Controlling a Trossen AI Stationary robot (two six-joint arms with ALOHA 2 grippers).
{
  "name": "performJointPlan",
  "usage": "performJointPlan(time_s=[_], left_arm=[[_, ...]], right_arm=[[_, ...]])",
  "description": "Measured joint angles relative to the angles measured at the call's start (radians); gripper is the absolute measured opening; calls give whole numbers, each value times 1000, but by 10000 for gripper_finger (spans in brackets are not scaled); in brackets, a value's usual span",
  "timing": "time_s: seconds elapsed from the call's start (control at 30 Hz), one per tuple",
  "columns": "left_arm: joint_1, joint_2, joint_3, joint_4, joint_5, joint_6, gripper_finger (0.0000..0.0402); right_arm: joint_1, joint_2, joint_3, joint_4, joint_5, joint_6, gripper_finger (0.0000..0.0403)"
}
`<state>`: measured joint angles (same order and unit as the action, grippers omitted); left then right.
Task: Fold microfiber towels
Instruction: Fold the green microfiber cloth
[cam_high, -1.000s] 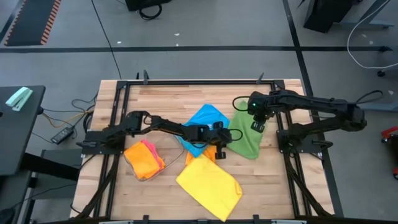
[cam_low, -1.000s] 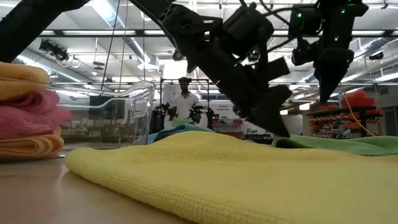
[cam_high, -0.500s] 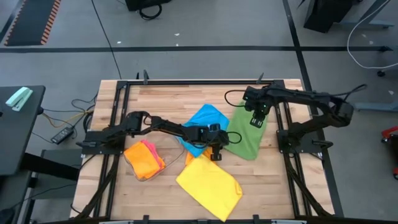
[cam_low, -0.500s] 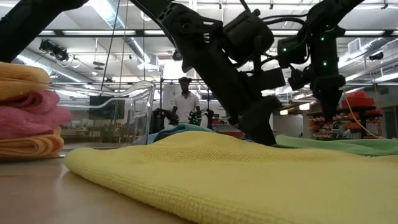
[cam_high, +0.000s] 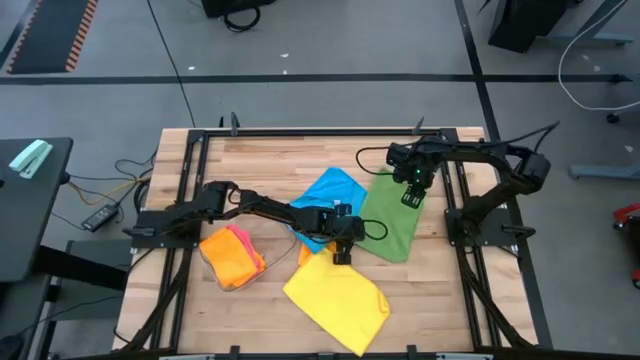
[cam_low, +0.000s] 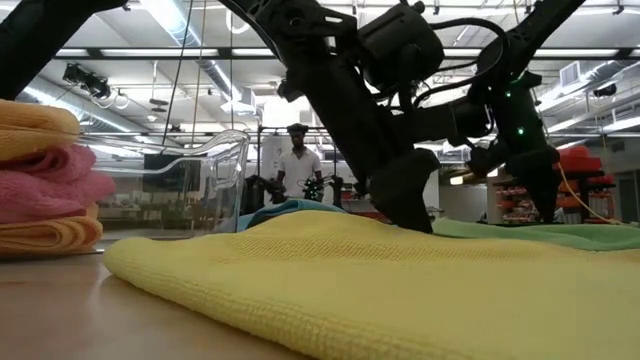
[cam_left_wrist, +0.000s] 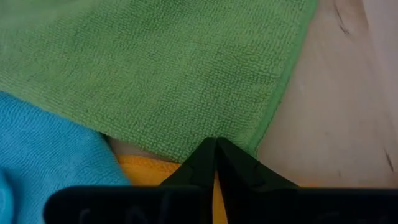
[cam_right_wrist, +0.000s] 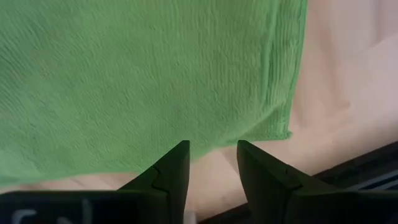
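A green towel (cam_high: 392, 218) lies spread flat on the table's right half. A blue towel (cam_high: 330, 192) lies bunched to its left, and a yellow towel (cam_high: 337, 295) lies near the front edge. An orange towel (cam_left_wrist: 146, 169) peeks out from under them. My left gripper (cam_left_wrist: 216, 148) is shut, slanting down at the green towel's near-left hem. My right gripper (cam_right_wrist: 211, 152) stands open and points down over the green towel's far edge (cam_right_wrist: 249, 134), close to a corner, with bare wood between its fingers. My left gripper's shut fingertips stand right at the green towel's hem (cam_left_wrist: 249, 146), just above the orange towel. I cannot tell whether they touch the cloth. Nothing shows between the fingers.
Folded orange and pink towels (cam_high: 232, 255) are stacked at the near left, beside a clear plastic tray (cam_low: 215, 170). A black frame (cam_high: 452, 190) runs along the table's sides. A person (cam_low: 297, 165) stands far behind the table. Bare wood lies at the far left.
My right gripper has come down onto the far edge of the green towel. My left gripper has tipped further down and crept toward the near edge. The green towel now lies flatter and more spread out.
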<state>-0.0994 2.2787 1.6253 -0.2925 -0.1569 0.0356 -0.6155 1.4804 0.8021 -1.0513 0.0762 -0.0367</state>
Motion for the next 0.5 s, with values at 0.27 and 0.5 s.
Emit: performJointPlan(time_s=[0.27, 0.5], left_arm=[[2, -22, -2, -44, 6, 1, 10], [2, -31, -2, -55, 6, -6, 28]], right_arm=[[0, 13, -3, 5, -3, 6, 143], [-4, 78, -29, 29, -46, 27, 143]])
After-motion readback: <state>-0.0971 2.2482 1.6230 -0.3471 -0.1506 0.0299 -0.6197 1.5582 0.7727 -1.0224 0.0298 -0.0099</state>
